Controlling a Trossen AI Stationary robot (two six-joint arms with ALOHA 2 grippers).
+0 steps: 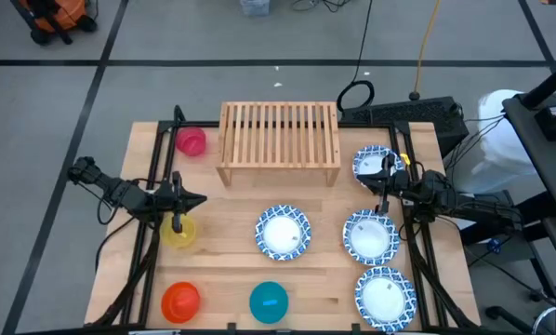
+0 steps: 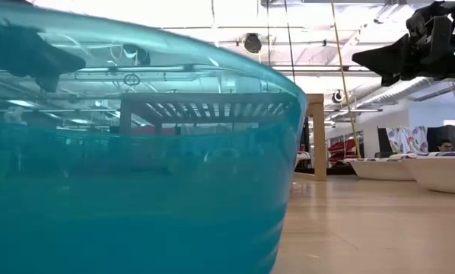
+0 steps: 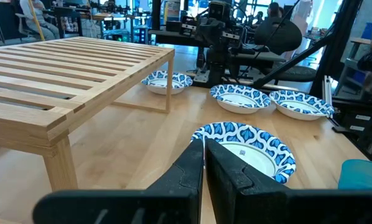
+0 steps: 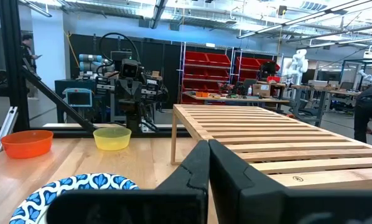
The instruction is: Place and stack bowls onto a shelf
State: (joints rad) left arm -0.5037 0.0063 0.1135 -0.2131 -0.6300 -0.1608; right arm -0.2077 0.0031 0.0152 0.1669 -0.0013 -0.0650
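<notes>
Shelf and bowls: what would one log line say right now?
shelf: empty | bowls: all on table | left gripper: shut, above yellow bowl | right gripper: shut

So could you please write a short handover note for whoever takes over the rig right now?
Left pincer: shut, empty, above the yellow bowl.
Right pincer: shut, empty, between two patterned bowls.
Shelf: nothing on it.
Other patterned bowls: table centre and near right corner. Pink bowl left of the shelf; orange-red bowl and teal bowl at the near edge.
Done: nothing. Left: all eight bowls.
</notes>
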